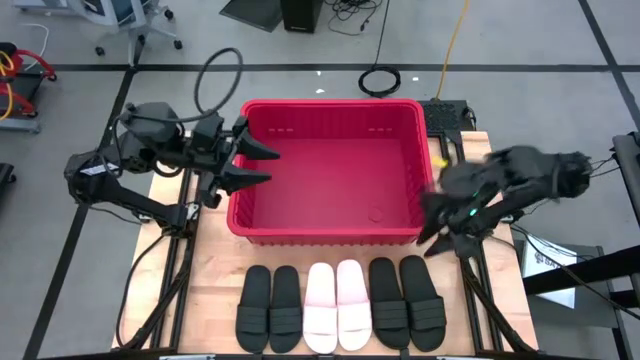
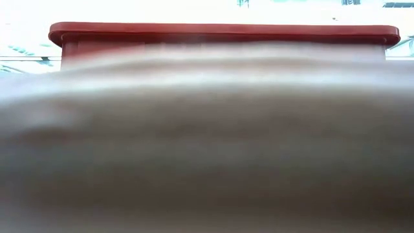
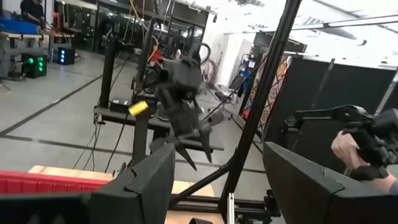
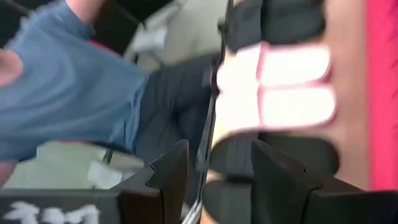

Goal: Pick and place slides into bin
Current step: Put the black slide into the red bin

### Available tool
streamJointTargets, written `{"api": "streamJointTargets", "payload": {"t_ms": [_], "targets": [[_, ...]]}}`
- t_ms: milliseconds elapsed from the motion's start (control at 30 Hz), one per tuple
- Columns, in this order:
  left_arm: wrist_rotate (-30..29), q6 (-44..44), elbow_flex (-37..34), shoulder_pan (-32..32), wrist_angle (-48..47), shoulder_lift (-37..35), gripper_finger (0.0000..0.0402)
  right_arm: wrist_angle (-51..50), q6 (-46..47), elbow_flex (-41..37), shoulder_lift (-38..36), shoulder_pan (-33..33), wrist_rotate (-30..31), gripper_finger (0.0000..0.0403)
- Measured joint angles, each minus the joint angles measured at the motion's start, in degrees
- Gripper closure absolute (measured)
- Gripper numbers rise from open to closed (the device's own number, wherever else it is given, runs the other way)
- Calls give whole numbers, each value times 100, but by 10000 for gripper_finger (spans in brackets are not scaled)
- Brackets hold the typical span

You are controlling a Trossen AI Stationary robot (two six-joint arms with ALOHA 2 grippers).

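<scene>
Six slides lie soles down in a row along the table's near edge: a black pair (image 1: 270,308), a pale pair (image 1: 337,305) and another black pair (image 1: 407,302). Behind them stands the red bin (image 1: 330,170), with nothing inside that shows. My left gripper (image 1: 268,166) hangs open and level over the bin's left rim, with nothing between its fingers (image 3: 149,180). My right gripper (image 1: 440,228) is open outside the bin's right wall, tipped downward and blurred. Its wrist view looks past the open fingers (image 4: 174,171) at the pale pair (image 4: 280,87).
The low view is almost filled by a blurred pale surface close to the lens, with only the bin's rim (image 2: 220,31) above it. A person in a blue top (image 4: 68,93) stands at the table's near edge. A hand (image 3: 348,149) shows in the left wrist view.
</scene>
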Motion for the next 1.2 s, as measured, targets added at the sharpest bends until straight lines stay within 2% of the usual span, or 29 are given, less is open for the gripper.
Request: {"api": "streamJointTargets", "payload": {"t_ms": [233, 533, 667, 867, 1200], "targets": [[-19, 214, 0, -41, -17, -76, 160, 172, 947, -1404, 52, 887, 7, 238], [-103, 233, 0, -41, -293, -84, 160, 2180, 2146, -3379, -86, 1746, 0, 238], [-124, 371, 0, -41, -450, -81, 160, 2442, 2447, -4020, -88, 1974, -7, 238], [-128, 478, 0, -41, -483, -81, 160, 3008, 2725, -4689, -86, 2130, -4, 238], [-137, 487, 0, -41, -483, -81, 160, 3634, 2933, -5348, -88, 2217, 24, 238]]}}
